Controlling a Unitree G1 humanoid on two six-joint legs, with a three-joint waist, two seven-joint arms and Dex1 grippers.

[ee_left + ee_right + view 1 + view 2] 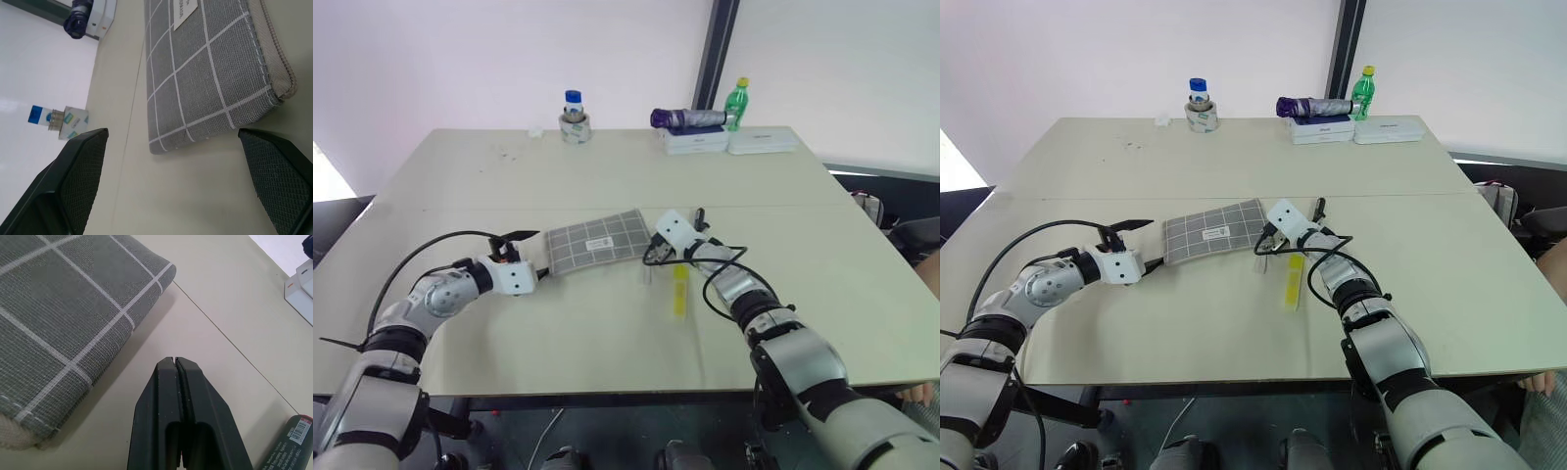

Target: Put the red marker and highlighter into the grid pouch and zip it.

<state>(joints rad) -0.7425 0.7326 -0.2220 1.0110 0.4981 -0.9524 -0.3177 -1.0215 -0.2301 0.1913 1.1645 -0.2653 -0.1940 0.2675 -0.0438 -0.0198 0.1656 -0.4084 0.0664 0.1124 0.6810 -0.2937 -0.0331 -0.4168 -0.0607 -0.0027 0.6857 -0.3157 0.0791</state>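
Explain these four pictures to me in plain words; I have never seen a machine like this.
This is a humanoid robot with two arms, each ending in a two-fingered black gripper. Two pictures look down from its head; the other two come from cameras on its wrists. On the table lie the grid pouch, the highlighter and the red marker, with bottles and boxes at the far edge. The left gripper is open, aimed at one end of the pouch. The right gripper is shut beside the other end. Neither holds anything.
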